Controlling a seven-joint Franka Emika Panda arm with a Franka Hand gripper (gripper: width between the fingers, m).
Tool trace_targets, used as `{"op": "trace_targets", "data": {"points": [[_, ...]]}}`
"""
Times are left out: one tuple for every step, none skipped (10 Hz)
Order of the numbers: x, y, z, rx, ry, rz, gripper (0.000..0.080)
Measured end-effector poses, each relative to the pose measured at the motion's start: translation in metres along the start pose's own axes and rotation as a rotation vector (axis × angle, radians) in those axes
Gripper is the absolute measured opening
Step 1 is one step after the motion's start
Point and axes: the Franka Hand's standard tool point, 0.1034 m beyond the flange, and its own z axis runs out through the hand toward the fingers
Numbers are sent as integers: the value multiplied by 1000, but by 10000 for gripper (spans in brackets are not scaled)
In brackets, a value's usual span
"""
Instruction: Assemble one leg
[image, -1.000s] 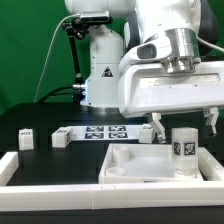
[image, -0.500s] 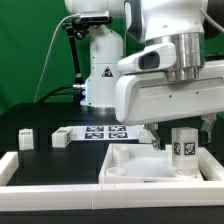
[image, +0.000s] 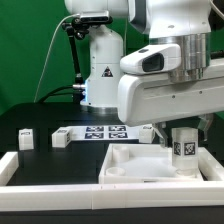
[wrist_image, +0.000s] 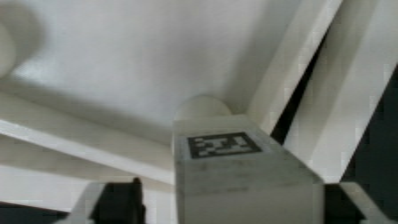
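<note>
Standing upright on the white panel (image: 122, 172), at the exterior view's right, the leg (image: 183, 146) shows its tag. The gripper (image: 183, 134) hangs partly open, one finger on either side of the leg.

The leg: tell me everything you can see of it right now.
The leg is a small, stubby white post, plastic-looking, with a flat top and a square black-and-white tag on its side. It stands upright on the large flat white piece, toward the exterior view's right. The gripper straddles it with jaws open, a gap showing only on the left side in the wrist view.
</note>
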Motion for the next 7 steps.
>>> {"op": "trace_targets", "data": {"points": [[0,0,0,0,0,11,291],[0,0,0,0,0,10,291],[0,-1,0,3,0,59,291],[0,-2,1,7,0,159,291],[1,-7,1,21,-1,367,291],[2,-10,2,23,5,453,291],[4,-12,2,33,15,592,291]]}}
